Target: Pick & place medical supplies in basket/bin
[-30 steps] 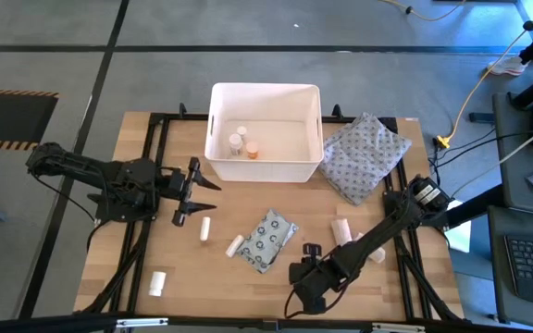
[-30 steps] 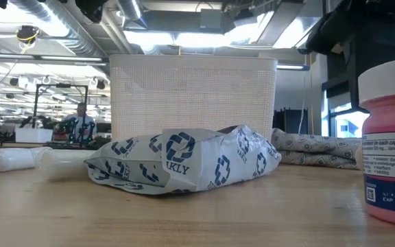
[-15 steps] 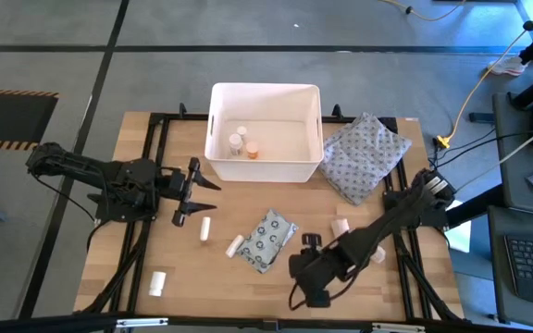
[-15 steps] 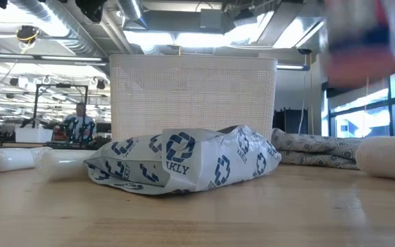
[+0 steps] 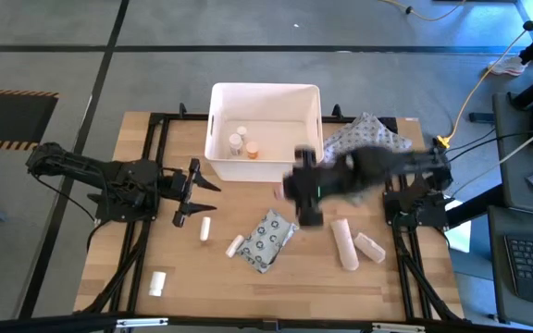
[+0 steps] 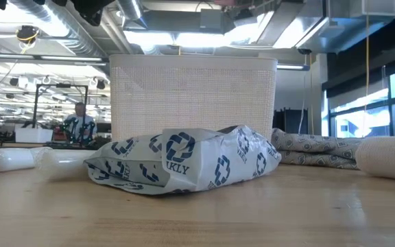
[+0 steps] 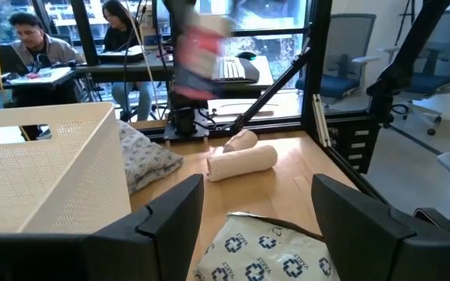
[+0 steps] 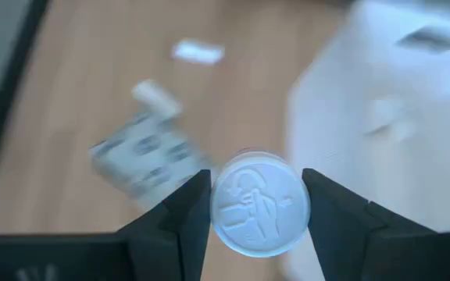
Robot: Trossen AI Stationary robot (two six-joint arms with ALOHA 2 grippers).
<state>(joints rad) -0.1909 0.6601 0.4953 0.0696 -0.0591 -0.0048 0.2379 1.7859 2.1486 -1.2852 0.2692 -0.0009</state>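
My right gripper (image 5: 299, 190) is shut on a pink pill bottle with a white cap (image 8: 258, 204) and shows blurred in mid-air by the near right corner of the white bin (image 5: 265, 92). Three small bottles (image 5: 239, 143) stand inside the bin. The grey dotted packet (image 5: 268, 239) lies flat on the table, with two gauze rolls (image 5: 343, 243) to its right and white tubes (image 5: 205, 228) to its left. My left gripper (image 5: 192, 192) waits open at the table's left side. My right gripper pinches the pill bottle between its two fingers (image 8: 186, 218), one on each side just below the white cap (image 8: 258, 187). The cap faces the wrist camera, so the bottle lies along the fingers. It is lifted clear above the table.
A grey patterned cloth pouch (image 5: 364, 153) lies right of the bin. Another white tube (image 5: 158, 282) lies near the table's near left corner. People sit at desks beyond the table in the left wrist view.
My right gripper has lifted the pink bottle off the table near the near edge and swung it fast up and toward the far edge, to the bin's near right corner. The two gauze rolls that the arm covered now show. The left arm has kept still.
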